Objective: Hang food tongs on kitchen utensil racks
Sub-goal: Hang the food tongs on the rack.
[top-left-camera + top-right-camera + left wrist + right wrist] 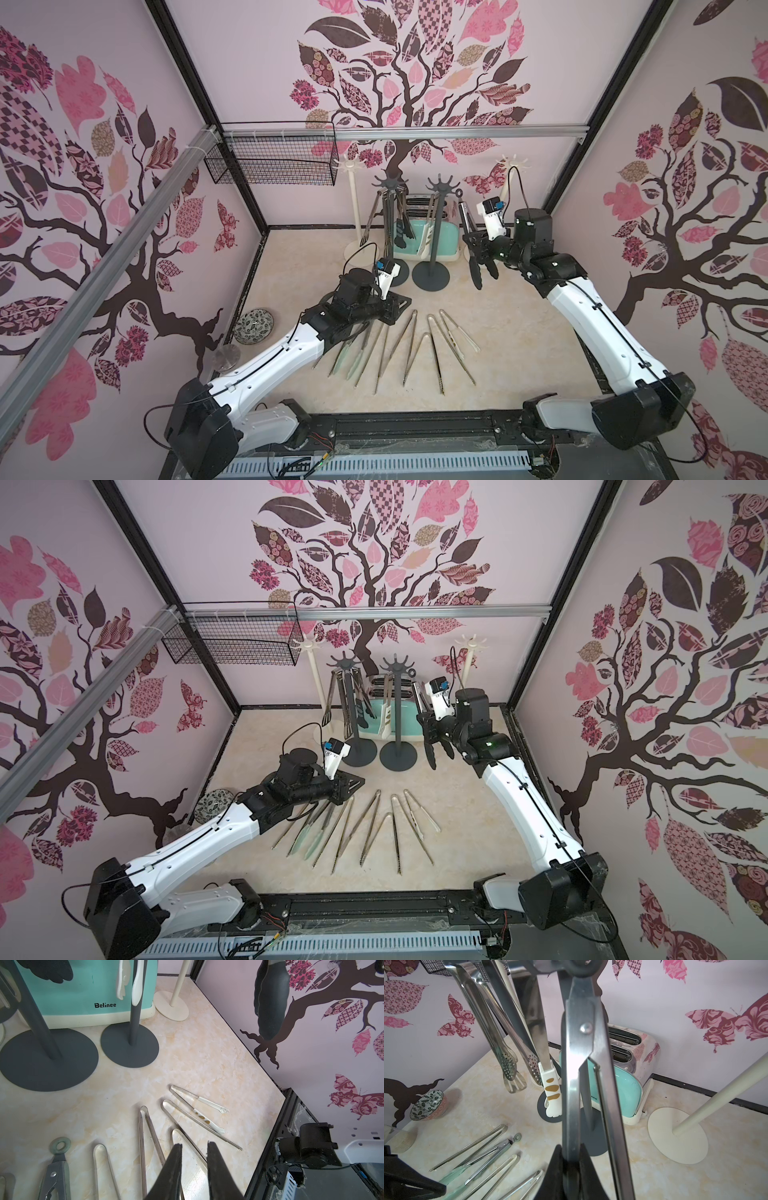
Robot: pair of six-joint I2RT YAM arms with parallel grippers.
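**Right arm holds tongs up at a utensil rack**

A marbled tabletop (519, 332) carries a dark grey utensil rack (431, 277) at the back. In front of it, steel tongs (477, 1142) lie fanned out. The right claw (571, 1153) is clamped on upright black-tipped tongs (583, 1043), ring end beside the rack's hooks. The left claw (194, 1145) hovers over the fan, slightly parted and empty.
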